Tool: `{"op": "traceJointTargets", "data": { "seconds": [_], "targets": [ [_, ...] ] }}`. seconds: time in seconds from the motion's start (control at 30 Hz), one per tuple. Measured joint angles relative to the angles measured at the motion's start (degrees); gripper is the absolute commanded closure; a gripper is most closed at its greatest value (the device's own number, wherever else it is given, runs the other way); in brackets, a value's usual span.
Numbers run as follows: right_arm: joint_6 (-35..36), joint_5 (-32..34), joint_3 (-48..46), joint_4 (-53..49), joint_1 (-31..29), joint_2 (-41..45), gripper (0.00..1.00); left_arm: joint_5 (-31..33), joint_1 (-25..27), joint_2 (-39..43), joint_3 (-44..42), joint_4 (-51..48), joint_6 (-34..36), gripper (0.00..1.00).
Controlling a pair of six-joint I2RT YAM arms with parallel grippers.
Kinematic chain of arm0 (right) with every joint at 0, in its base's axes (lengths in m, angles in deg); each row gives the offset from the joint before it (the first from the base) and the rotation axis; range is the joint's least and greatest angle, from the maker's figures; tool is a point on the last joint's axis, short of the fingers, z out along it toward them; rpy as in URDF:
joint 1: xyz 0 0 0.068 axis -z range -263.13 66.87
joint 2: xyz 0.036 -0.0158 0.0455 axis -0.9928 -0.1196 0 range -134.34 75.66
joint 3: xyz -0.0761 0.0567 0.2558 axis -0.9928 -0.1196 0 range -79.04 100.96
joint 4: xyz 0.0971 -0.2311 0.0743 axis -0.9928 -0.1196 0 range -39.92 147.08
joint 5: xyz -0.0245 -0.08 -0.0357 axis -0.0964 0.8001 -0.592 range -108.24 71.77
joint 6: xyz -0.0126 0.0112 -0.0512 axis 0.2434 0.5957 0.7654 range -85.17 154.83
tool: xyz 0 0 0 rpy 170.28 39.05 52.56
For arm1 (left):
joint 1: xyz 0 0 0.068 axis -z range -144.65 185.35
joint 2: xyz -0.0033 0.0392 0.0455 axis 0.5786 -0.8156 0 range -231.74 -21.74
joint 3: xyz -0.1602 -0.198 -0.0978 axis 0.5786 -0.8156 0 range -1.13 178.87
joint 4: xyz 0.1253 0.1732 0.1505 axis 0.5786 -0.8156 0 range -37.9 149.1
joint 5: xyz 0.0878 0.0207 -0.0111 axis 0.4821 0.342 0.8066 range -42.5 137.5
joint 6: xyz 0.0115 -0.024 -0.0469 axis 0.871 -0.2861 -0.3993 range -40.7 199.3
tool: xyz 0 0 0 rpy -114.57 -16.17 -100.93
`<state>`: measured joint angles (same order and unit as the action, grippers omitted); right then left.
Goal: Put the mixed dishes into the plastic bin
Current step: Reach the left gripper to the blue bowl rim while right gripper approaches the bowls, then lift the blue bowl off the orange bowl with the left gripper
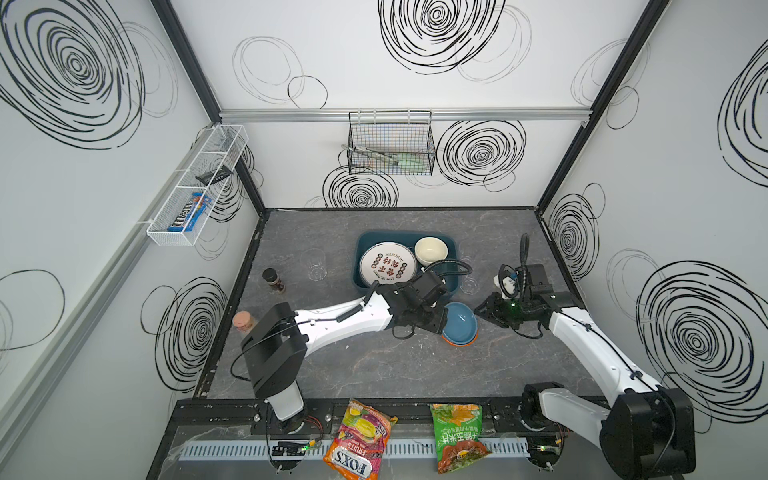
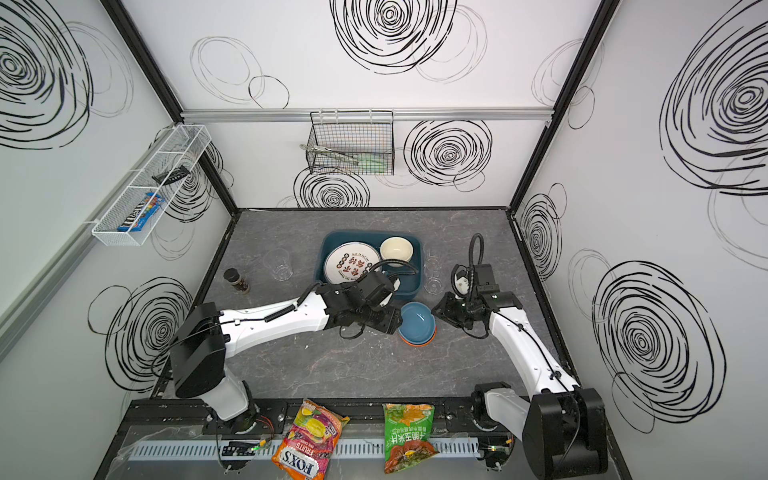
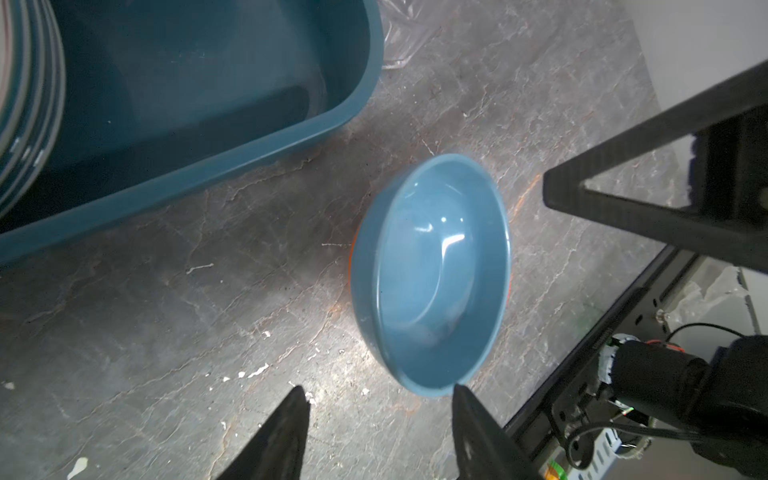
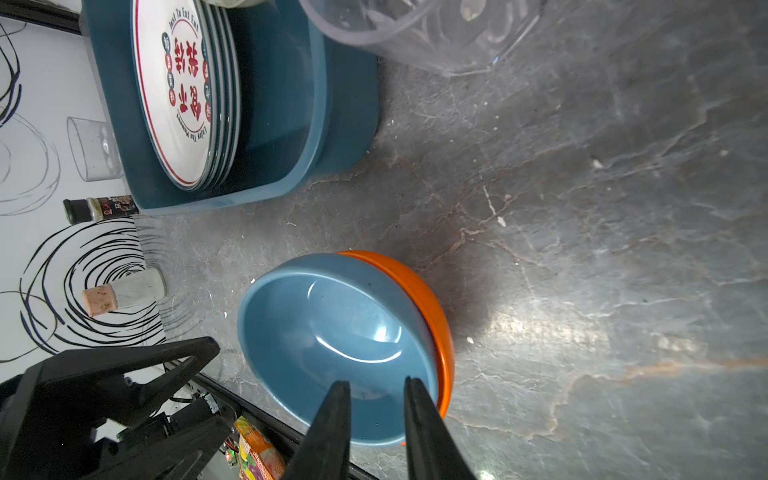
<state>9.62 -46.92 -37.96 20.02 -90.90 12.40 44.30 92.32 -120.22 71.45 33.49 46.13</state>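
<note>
My left claw [image 3: 378,388], half open and empty, hovers at the blue bowl [image 3: 432,270]; right claw [image 4: 374,380] narrowly parted, empty. Next: pinch its rim, lift into the plastic bin [image 3: 208,183].

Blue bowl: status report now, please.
Left gripper open at blue bowl rim. Right gripper narrow at opposite rim, grip unclear. Bowl nested in orange bowl, outside plastic bin. Nothing between them.

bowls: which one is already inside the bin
The cream bowl, in the teal bin beside the plates. The blue bowl sits nested in the orange bowl on the table outside it.
</note>
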Motion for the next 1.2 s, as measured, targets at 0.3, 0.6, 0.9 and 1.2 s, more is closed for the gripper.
{"op": "traceJointTargets", "data": {
  "seconds": [0.3, 0.6, 0.9, 1.2],
  "targets": [
    [0.0, -0.8, -0.8, 0.6, 1.3, 0.8, 0.73, 2.1, 0.2, -8.3, 6.0, -2.2, 1.4, 0.63],
    [0.0, -1.6, -0.8, 0.7, 2.2, 1.0, 0.73, 3.2, 0.4, -9.9, 8.3, -3.8, 1.9, 0.81],
    [0.0, -2.1, -0.8, 1.1, 2.7, 1.0, 0.73, 3.3, 0.3, -10.2, 9.4, -5.9, 1.9, 0.94],
    [0.3, -2.6, -0.8, 1.4, 3.3, 1.1, 0.69, 3.3, -0.1, -10.0, 11.6, -7.1, 2.0, 1.00]
  ]
}}
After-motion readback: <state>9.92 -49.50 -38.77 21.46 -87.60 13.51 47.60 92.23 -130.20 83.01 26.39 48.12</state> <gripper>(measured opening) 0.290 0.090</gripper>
